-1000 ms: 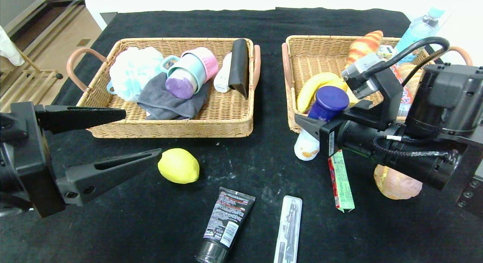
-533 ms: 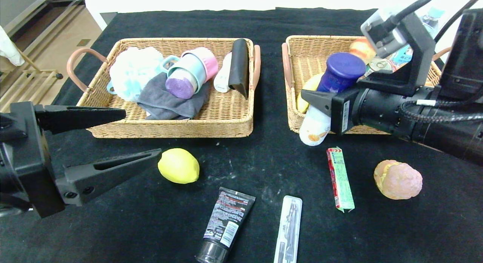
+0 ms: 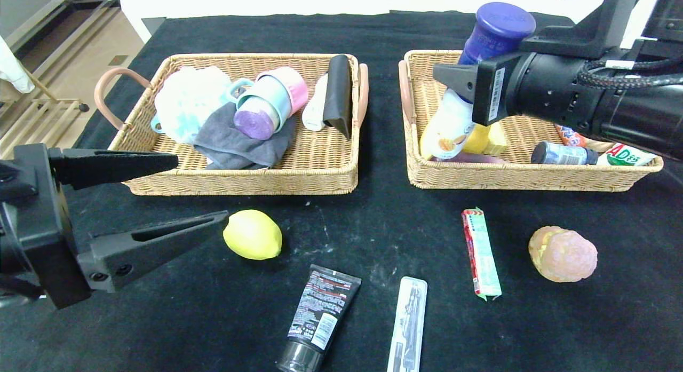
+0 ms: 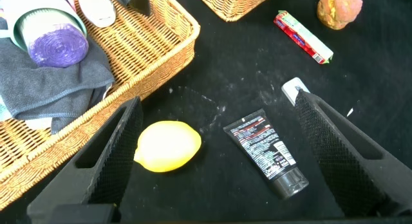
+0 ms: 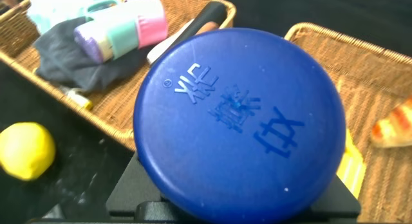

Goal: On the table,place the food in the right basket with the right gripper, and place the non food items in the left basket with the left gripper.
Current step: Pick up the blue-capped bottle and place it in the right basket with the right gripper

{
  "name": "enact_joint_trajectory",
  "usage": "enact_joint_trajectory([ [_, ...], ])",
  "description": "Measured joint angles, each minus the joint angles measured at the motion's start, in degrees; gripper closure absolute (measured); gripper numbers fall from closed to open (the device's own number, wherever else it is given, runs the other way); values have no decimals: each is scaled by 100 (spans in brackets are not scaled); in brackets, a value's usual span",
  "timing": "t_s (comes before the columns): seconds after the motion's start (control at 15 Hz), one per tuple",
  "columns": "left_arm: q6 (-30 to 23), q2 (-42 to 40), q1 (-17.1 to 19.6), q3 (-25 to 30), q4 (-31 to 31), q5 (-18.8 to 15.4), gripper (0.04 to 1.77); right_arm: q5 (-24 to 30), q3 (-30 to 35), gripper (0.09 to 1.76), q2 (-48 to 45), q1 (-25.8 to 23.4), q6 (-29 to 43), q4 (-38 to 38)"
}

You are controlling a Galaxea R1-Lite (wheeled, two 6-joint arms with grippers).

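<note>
Wicker is our landmark: from the head view, our right gripper [image 3: 463, 86] clamps a blue-capped bottle [image 3: 469, 84] above the right basket [image 3: 525, 177], over that basket's left end. The bottle hangs tilted, cap up and away from us, its white base low over the yellow food inside. Its long axis runs roughly along the basket's short side, so we judge a straight descent and release should land it inside. In front of that basket lie a candy stick [image 3: 481, 253] and a bun [image 3: 562, 253]; our right arm is the nearer one for both. Our left gripper [image 3: 173, 193] hovers spread wide and empty, well to the left of the basket, just beside the lemon [image 3: 252, 234].

From the left wrist view, the spread fingers [image 4: 106, 163] frame the lemon [image 4: 167, 145] and a black tube [image 4: 265, 150], both on the cloth in front of the left basket [image 4: 129, 56].

From the right wrist view, the bottle's blue cap [image 5: 239, 124] fills the frame, seated between the jaws, with the left basket beyond it at upper left and the right basket [image 5: 370, 89] at the right edge.
</note>
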Motion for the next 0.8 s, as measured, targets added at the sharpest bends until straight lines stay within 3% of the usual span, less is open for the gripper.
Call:
enact_joint_trajectory([
  [0.8,-17,0,6,0,-28,29,9,35,-2647,101,1781,-923,-172,61],
])
